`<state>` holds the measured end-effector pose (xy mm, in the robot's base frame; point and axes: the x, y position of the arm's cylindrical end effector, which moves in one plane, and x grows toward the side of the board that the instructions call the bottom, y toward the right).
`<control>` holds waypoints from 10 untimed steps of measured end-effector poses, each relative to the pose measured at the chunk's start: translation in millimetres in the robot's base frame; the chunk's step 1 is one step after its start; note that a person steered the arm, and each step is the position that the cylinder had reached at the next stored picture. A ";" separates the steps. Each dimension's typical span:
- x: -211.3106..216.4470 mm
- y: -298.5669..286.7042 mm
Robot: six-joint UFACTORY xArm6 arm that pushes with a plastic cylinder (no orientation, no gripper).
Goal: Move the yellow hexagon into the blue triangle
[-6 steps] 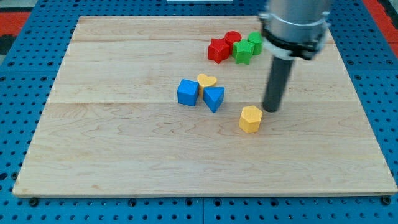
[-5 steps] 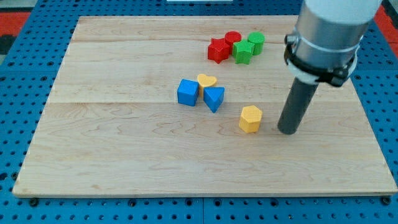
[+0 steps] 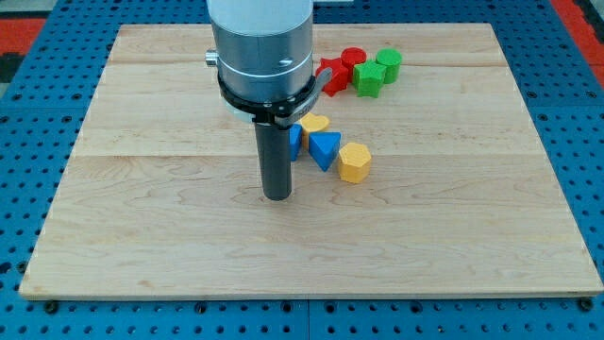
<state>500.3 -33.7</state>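
Observation:
The yellow hexagon [image 3: 354, 162] lies near the board's middle, touching the lower right side of the blue triangle [image 3: 324, 148]. A yellow heart [image 3: 315, 124] sits just above the triangle. A blue cube [image 3: 294, 140] is to the triangle's left, mostly hidden behind my rod. My tip [image 3: 276, 196] rests on the board to the lower left of the blue triangle, apart from all blocks.
At the view's top a red star [image 3: 330, 74], a red cylinder [image 3: 353, 59], a green star-like block [image 3: 368, 79] and a green cylinder [image 3: 388, 62] cluster together. The wooden board [image 3: 142, 236] sits on a blue pegboard.
The yellow hexagon has moved up and left, now against the blue triangle. My rod has swung from the hexagon's right to the left of the triangle.

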 end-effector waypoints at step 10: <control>-35.3 102.8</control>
